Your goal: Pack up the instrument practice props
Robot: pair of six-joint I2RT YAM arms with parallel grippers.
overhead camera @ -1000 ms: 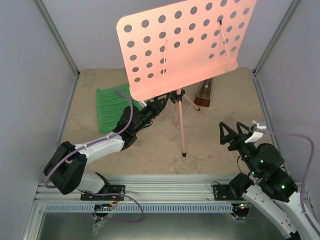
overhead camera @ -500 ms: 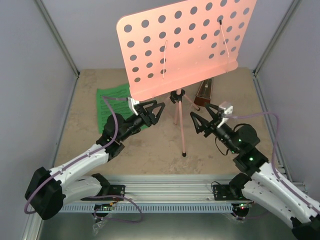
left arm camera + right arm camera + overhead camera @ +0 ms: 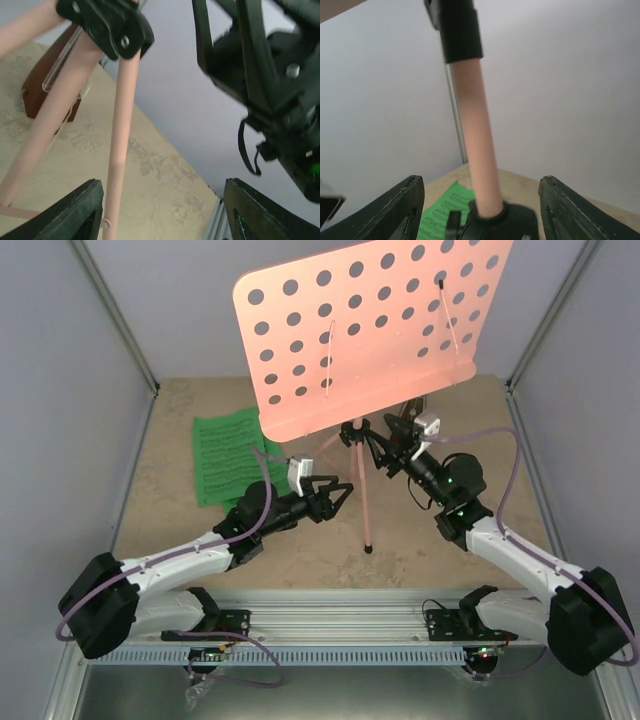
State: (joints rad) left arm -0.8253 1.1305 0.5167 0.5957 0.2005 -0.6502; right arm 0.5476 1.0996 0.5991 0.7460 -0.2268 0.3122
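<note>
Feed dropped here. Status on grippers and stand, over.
Left gripper, right gripper open, flanking pole of pink music stand. Stand upright, ungripped. Metronome behind, green sheet music left.

Top view is set high behind both bases, tilted down over the whole table (image 3: 300, 550). Left wrist view is held low and close, angled across at the pink music stand (image 3: 122, 125) legs and the right arm (image 3: 280, 100). Right wrist view is held close on the post (image 3: 475, 135), with the green sheet-music pages (image 3: 442, 212) behind. The stand is shared by all three.
</note>
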